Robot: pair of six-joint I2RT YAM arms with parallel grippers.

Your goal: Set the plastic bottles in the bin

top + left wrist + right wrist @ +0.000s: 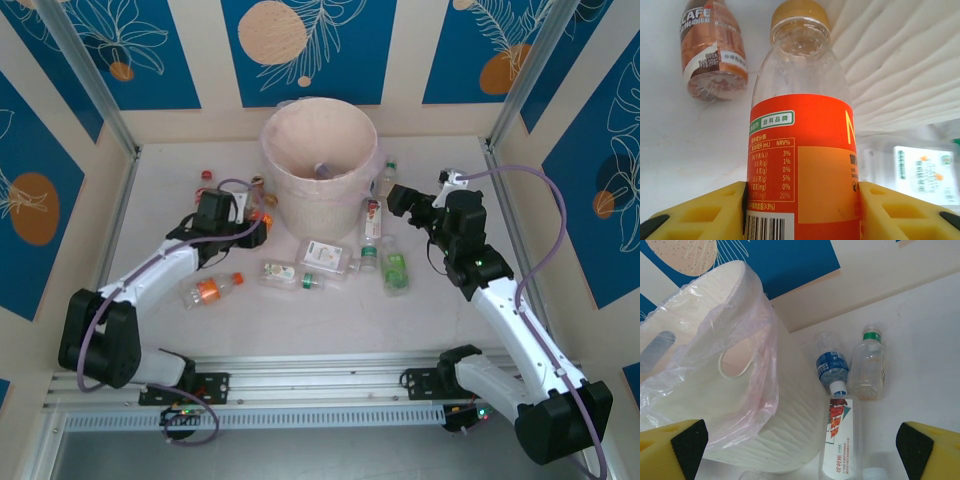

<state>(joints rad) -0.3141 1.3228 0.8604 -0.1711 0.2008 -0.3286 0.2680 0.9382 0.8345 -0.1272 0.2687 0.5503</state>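
Left gripper: your left gripper (802, 220) is clamped on the orange-labelled bottle (805, 150), with a yellow finger (705, 217) pressed against each side of its label.
Held bottle: it is clear, its gold cap points away from your wrist camera, and it sits just beside the ribbed wall of the bin (900, 65), on the bin's left side. It is off the table (300, 325).
Right gripper: your right gripper (800, 450) stands wide open with nothing between its fingers, over the table to the right of the bin.
Bin: it stands at the middle of the table's far edge, with a pinkish liner (715, 370) folded over its rim.
Left of bin: a brown coffee bottle (712, 50) lies on its side beyond the held one.
Right of bin: a blue-labelled bottle (832, 364) and a green-capped bottle (868, 367) lie side by side towards the far edge. A red-labelled bottle (839, 435) lies nearer to you, close to the bin's wall.
Middle of table: a flat clear pack (325, 255) and a green-labelled bottle (396, 270) lie in front of the bin. An orange-capped bottle (210, 290) lies beside your left arm.
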